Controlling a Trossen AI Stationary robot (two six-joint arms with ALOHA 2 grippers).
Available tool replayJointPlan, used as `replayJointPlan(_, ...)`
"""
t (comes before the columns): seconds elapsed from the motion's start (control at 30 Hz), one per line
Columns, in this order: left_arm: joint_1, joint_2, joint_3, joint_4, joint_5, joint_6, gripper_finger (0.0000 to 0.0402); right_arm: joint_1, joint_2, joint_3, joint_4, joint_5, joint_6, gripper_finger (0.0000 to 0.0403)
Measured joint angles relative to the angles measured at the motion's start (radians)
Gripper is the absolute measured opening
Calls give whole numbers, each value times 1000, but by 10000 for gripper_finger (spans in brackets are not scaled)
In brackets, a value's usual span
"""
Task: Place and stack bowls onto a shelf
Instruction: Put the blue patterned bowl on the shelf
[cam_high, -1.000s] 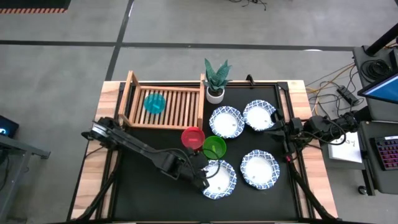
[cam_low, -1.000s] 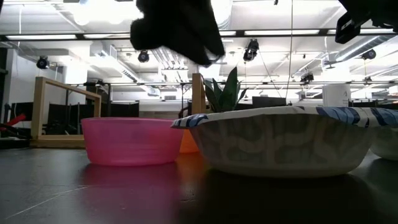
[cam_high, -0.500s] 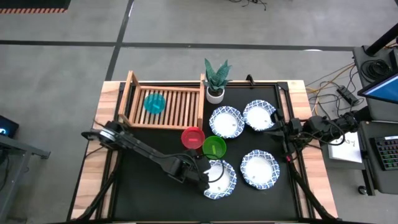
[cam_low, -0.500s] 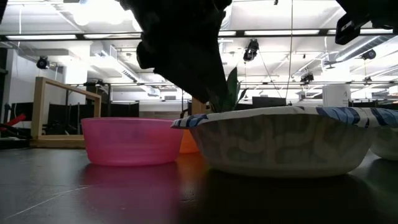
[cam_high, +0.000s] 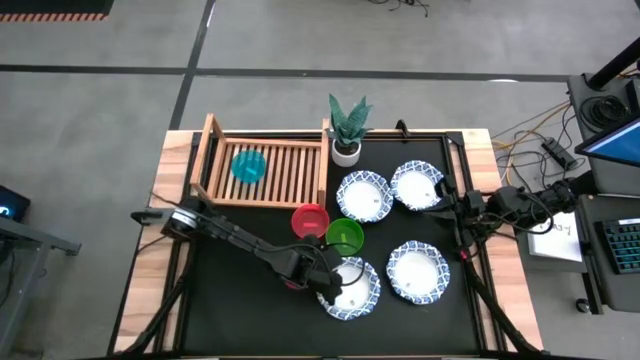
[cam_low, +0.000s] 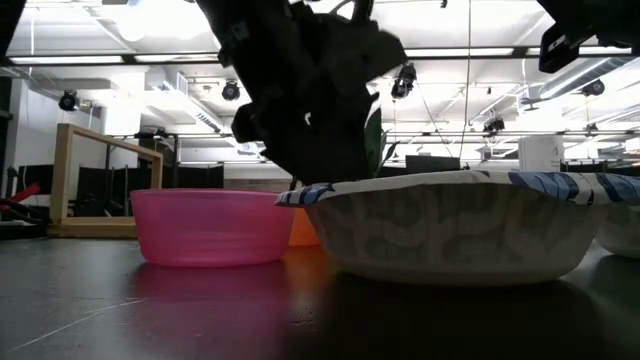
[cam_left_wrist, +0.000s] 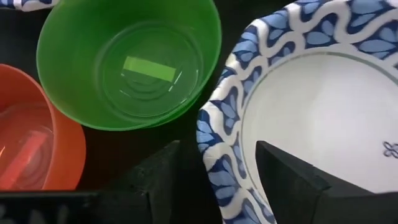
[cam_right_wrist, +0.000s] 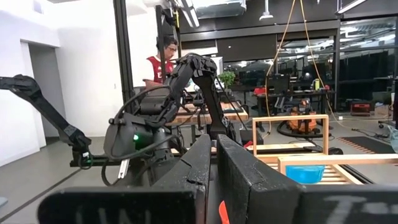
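Green bowl (cam_left_wrist: 127, 62) beside straddled patterned rim (cam_left_wrist: 217, 134)

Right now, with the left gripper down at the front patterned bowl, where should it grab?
Pinch the near rim of the patterned bowl, from above: the left gripper is open and already straddles that thin edge, one finger inside, one outside.

Left end effector (cam_left_wrist: 217, 180) spread wide — right end effector (cam_right_wrist: 214, 180) closed.

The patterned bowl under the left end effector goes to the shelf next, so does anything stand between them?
Yes. The red bowl and green bowl sit between the patterned bowl and the shelf, near its corner. The left end effector straddles the bowl's rim.
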Motion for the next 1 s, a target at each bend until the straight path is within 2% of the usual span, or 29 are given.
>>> replayJointPlan(0.2,1,4,0,1,0,-5,170,0,0,0,0,0,-2,18)
replayJointPlan(0.47,1,4,0,1,0,-21,125,0,0,0,-2,0,-10,18)
replayJointPlan(0.63,1,4,-1,1,0,-28,78,0,0,0,-2,0,-9,18)
replayJointPlan(0.8,1,4,-1,2,-13,-53,12,0,0,0,-2,-1,-7,18)
replayJointPlan(1.0,1,4,0,11,-13,-93,3,0,0,0,-2,-1,-8,18)
